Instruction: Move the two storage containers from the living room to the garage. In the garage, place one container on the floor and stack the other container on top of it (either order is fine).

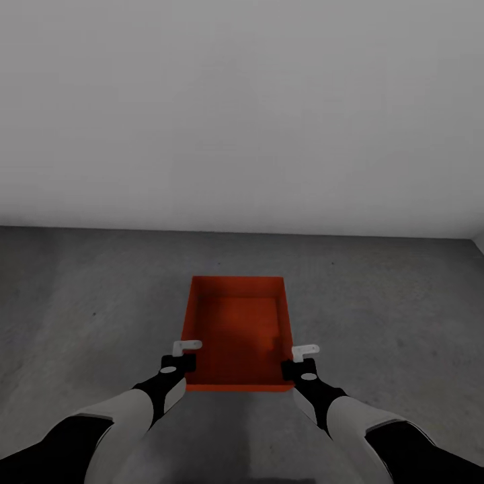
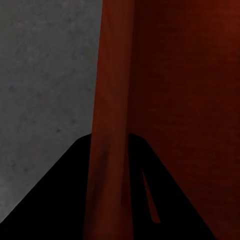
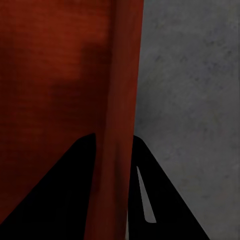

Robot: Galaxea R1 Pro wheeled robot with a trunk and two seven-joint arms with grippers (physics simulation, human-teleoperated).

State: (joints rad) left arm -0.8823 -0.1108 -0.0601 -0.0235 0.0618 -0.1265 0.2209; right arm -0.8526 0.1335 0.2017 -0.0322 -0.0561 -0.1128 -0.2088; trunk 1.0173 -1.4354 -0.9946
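One orange-red storage container (image 1: 235,329) sits open-top in front of me over the dark grey concrete floor (image 1: 81,302) of the garage. My left gripper (image 1: 181,363) is shut on its left side wall (image 2: 110,100) near the near corner. My right gripper (image 1: 299,366) is shut on its right side wall (image 3: 122,100) in the same way. In each wrist view the thin red wall runs between the two black fingers (image 2: 60,190) (image 3: 60,190). The bin is empty inside. I cannot tell whether its bottom rests on the floor or hangs just above it.
A plain light-grey wall (image 1: 242,107) stands a short way beyond the container. Bare concrete spreads to the left (image 2: 40,75) and right (image 3: 200,100) of the bin. A wall corner shows at the far right (image 1: 478,242).
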